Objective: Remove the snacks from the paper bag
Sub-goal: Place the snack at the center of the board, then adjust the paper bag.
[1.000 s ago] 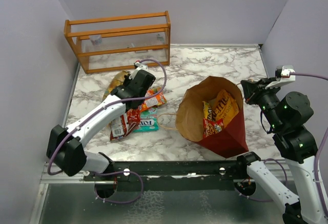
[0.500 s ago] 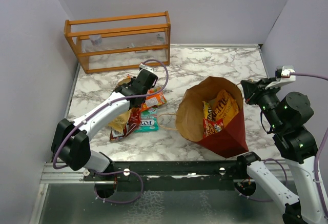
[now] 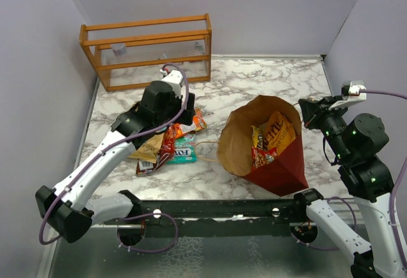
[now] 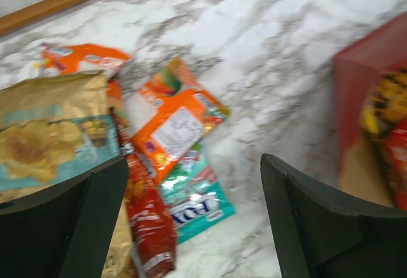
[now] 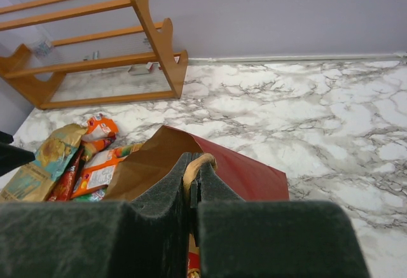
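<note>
Right wrist: right hand [image 5: 193,177] clamps paper bag [image 5: 245,173] handle.

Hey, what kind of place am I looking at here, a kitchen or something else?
Probably a robot test booth, not a kitchen: plain pale panels box in a marble-look table, the left arm and right arm are bolted to a rail at its edge, and a paper bag of snacks sits staged.

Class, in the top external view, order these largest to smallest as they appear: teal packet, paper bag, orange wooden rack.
1. orange wooden rack, the widest
2. paper bag, somewhat smaller
3. teal packet, smallest by far
</note>
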Available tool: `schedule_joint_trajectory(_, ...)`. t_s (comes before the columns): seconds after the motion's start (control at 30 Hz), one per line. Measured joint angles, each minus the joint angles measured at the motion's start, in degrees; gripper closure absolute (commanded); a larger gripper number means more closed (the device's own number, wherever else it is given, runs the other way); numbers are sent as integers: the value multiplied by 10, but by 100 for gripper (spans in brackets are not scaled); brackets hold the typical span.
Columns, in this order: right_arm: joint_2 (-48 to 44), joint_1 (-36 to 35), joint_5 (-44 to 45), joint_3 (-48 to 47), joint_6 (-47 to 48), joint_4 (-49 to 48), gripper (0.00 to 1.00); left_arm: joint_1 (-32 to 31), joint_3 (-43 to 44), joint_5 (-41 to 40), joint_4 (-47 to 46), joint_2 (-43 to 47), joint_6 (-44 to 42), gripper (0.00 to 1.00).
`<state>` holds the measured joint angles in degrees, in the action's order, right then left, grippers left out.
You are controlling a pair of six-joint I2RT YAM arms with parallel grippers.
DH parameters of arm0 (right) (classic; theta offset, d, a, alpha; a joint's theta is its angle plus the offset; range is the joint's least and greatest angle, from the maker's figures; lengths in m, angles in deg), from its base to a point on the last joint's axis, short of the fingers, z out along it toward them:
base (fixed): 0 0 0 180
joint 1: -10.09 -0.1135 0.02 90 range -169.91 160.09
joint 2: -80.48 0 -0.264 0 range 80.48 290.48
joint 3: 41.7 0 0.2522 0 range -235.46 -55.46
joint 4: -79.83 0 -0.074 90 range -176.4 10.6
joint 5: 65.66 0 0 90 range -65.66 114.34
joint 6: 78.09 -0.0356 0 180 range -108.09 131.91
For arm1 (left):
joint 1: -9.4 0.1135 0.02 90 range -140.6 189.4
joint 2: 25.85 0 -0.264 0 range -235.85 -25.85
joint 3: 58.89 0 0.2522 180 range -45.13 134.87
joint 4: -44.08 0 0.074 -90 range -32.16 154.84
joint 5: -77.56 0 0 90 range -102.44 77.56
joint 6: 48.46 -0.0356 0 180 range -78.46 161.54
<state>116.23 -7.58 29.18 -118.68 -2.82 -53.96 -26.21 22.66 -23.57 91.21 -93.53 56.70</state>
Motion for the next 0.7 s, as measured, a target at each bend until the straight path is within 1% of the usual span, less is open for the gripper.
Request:
schedule_joint_trajectory(0.07,1,0,0,0,0,-1,98,0,-16,56,-30,30,14,12)
schedule_joint_trajectory(0.23,5,0,0,0,0,-4,98,0,-100,189,-101,87,72,12)
schedule_joint_trajectory(0.43,5,0,-1,2,0,-7,98,0,-192,267,-144,109,152,12)
schedule_joint_trajectory(0.6,5,0,-2,7,-1,-12,98,0,-251,323,-181,130,215,22)
schedule_joint_trajectory(0.7,5,0,-3,8,-1,-13,98,0,-267,353,-201,132,242,38)
